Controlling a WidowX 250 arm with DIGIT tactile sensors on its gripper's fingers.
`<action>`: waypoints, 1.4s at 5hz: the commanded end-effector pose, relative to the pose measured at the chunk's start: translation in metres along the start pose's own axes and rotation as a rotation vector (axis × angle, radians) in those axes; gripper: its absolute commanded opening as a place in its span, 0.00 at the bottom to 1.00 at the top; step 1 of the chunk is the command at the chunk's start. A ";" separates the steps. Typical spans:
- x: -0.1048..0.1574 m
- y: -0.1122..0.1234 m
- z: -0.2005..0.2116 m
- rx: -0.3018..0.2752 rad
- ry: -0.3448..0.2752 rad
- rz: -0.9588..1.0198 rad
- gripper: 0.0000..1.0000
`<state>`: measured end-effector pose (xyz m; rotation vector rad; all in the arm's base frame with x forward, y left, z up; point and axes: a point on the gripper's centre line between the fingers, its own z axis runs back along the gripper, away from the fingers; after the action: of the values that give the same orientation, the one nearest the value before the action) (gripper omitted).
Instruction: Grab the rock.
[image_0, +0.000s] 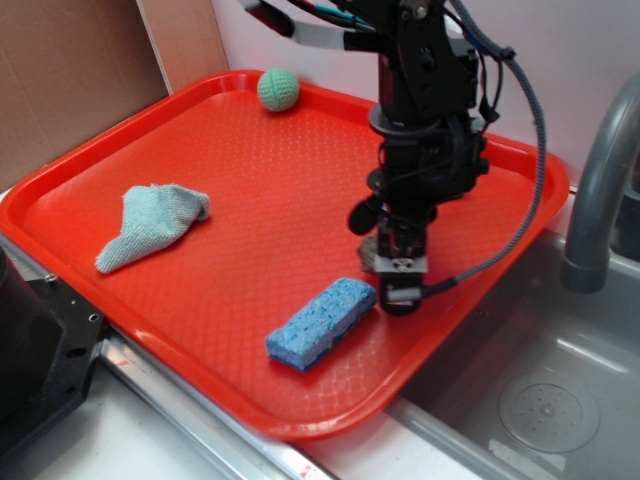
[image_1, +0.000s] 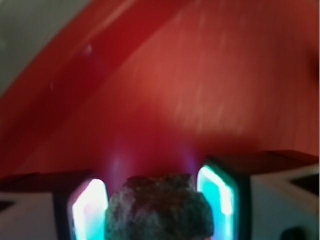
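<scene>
The rock (image_1: 159, 207) is a lumpy dark brown lump that fills the gap between my two glowing pads (image_1: 217, 192) in the wrist view, touching both. My gripper (image_1: 152, 200) is shut on it. From the exterior view, the gripper (image_0: 400, 285) points straight down at the right side of the red tray (image_0: 60, 185), its tips close to the tray floor. Only a small brownish edge of the rock (image_0: 369, 249) shows beside the fingers there. The wrist view is blurred.
A blue sponge (image_0: 320, 322) lies just left of the gripper. A crumpled teal cloth (image_0: 150, 225) sits at the tray's left, and a green knitted ball (image_0: 278, 89) at its far edge. A metal sink (image_0: 560, 400) and grey faucet (image_0: 600, 180) lie to the right.
</scene>
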<state>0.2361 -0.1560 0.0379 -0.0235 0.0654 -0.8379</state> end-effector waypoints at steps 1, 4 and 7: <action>-0.048 -0.004 0.109 0.005 -0.148 0.308 0.00; -0.098 0.054 0.114 0.087 0.006 0.708 0.00; -0.115 0.047 0.150 0.159 -0.066 0.861 0.00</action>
<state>0.2113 -0.0123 0.1751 0.1220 0.0100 0.0084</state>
